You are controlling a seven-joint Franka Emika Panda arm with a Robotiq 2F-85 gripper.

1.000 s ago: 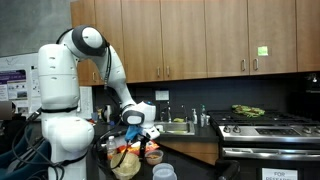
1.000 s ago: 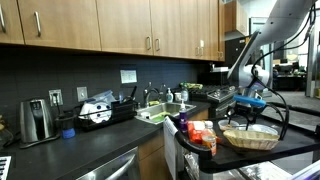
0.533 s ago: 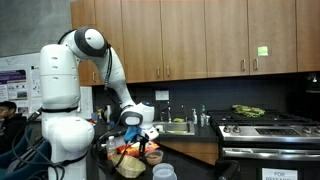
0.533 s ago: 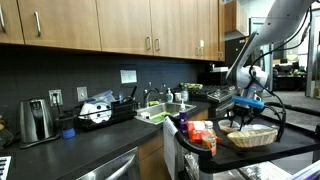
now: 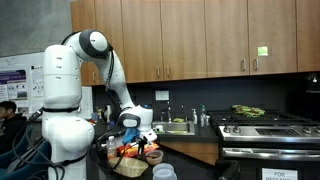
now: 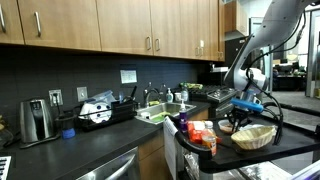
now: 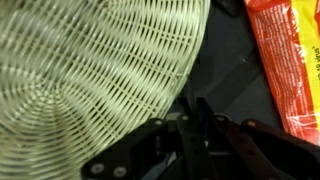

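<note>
A round wicker basket (image 7: 80, 70) fills the left of the wrist view and rests on a dark counter. My gripper (image 7: 193, 108) stands at its rim with the two dark fingers drawn close together. In both exterior views the arm reaches down so that the gripper (image 5: 140, 140) (image 6: 243, 118) is low over the basket (image 5: 128, 162) (image 6: 255, 136). An orange snack bag (image 7: 290, 60) (image 6: 200, 132) lies just beside the basket.
A sink (image 5: 178, 127) and a stove (image 5: 265, 125) lie along the counter beyond the basket. A metal toaster (image 6: 35, 120) and a dish rack (image 6: 100, 112) stand further along. Wooden cabinets (image 5: 200, 40) hang above. A pale cup (image 5: 163, 172) stands near the basket.
The gripper has come down to the basket's rim and its fingers have closed from wide apart to nearly together. The basket now sits slightly shifted.
</note>
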